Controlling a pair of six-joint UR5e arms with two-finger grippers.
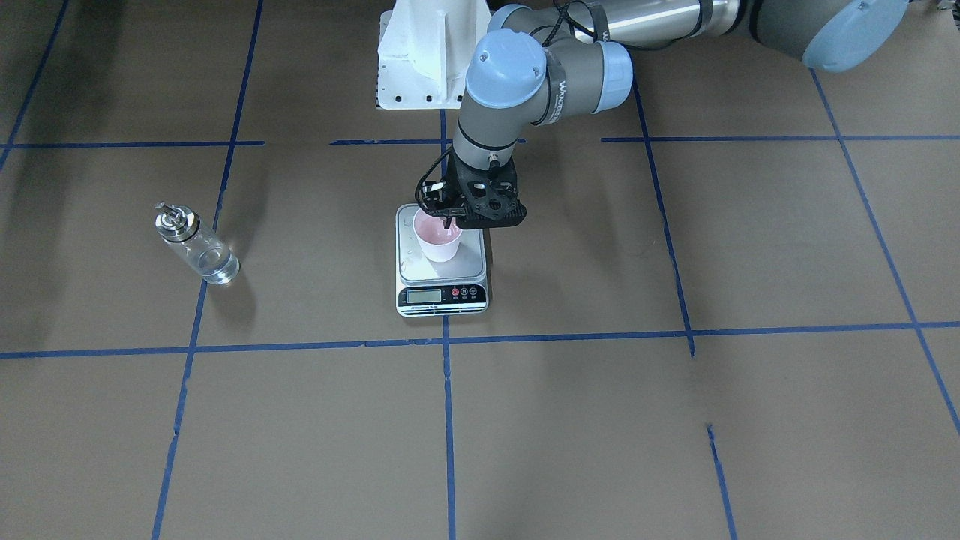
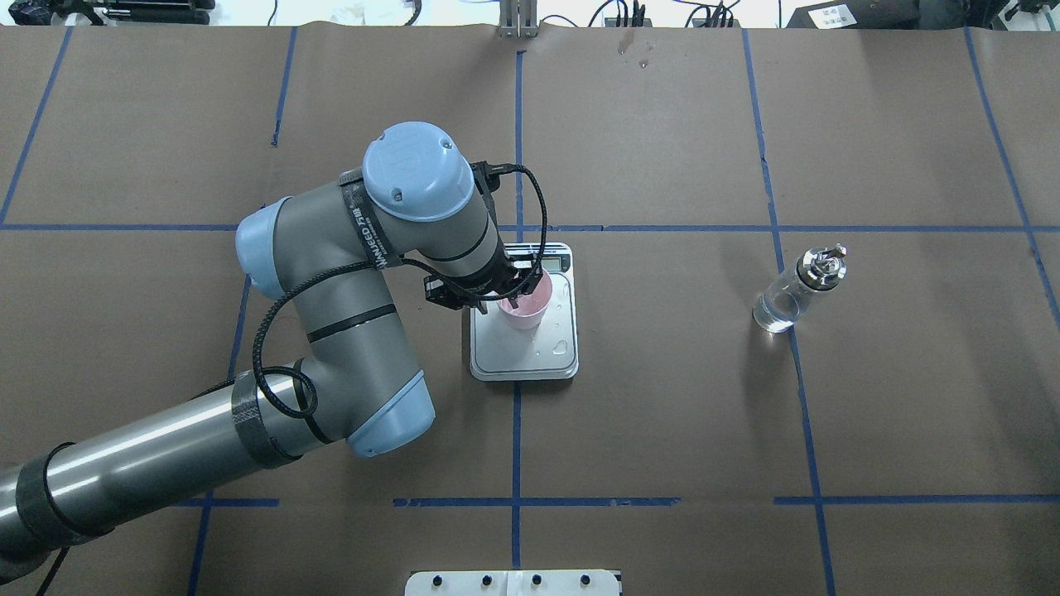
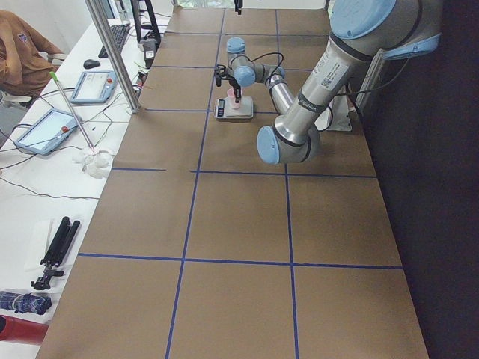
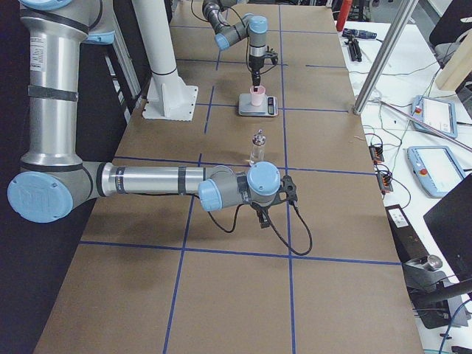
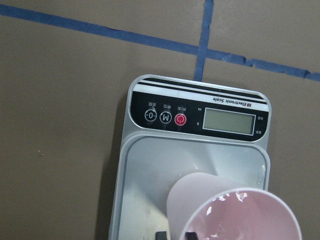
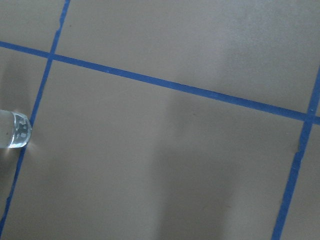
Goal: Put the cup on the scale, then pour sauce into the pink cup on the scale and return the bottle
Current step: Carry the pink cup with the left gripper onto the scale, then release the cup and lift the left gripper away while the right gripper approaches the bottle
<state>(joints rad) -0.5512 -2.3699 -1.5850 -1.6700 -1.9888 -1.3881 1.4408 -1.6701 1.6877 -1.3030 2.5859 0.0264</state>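
Observation:
The pale pink cup (image 1: 439, 238) stands upright on the silver platform of the scale (image 1: 442, 294), toward the robot's side of it. My left gripper (image 1: 450, 221) comes down from above and is opening at the cup's rim, one finger inside and one outside; the left wrist view shows the cup (image 5: 240, 215) and the scale's display (image 5: 231, 120). The clear glass bottle (image 1: 196, 244) with its silver cap stands alone on the table, holding a little clear sauce. My right gripper (image 4: 263, 218) hovers low near the bottle (image 4: 257, 147); it is open.
Brown paper with blue tape lines covers the table (image 2: 662, 414). A few droplets lie on the scale platform (image 2: 561, 343). The white robot base (image 1: 427, 52) stands behind the scale. The operators' desk with tablets (image 4: 435, 114) runs along the far edge.

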